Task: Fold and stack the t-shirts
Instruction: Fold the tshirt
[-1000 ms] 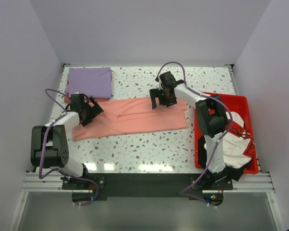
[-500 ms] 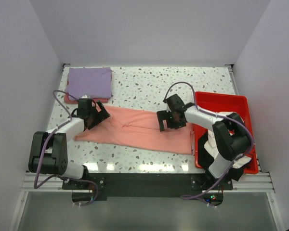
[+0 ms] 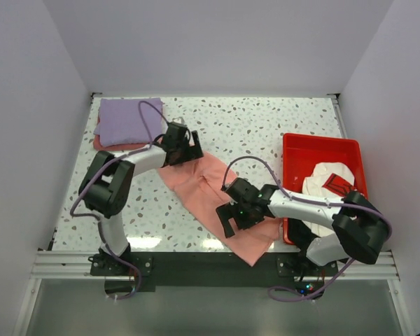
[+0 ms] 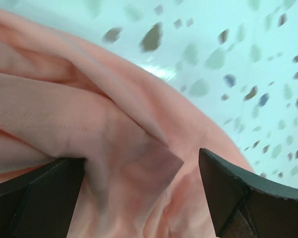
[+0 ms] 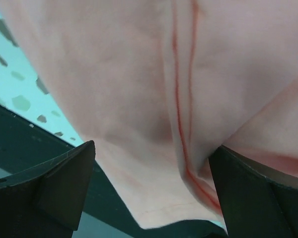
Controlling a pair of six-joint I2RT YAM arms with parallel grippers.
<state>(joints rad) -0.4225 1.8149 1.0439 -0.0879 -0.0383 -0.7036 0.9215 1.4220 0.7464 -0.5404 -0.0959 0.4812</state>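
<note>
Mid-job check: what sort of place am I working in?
Probably a lab robot test cell: plain white walls enclose a speckled tabletop with a metal mounting rail, and a red tray holds a white shirt.

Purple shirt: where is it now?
Top view: the purple shirt lies folded in the far left corner of the table, left of the left gripper.

The top camera sits high above and behind the arm bases at 6 o'clock, looking down toward 12 over the whole table. Each wrist camera rides its arm's tip, very close to the salmon shirt: one on the left claw at the shirt's 11 o'clock end, the other on the right claw near its 5 o'clock end. All three views share that shirt.
</note>
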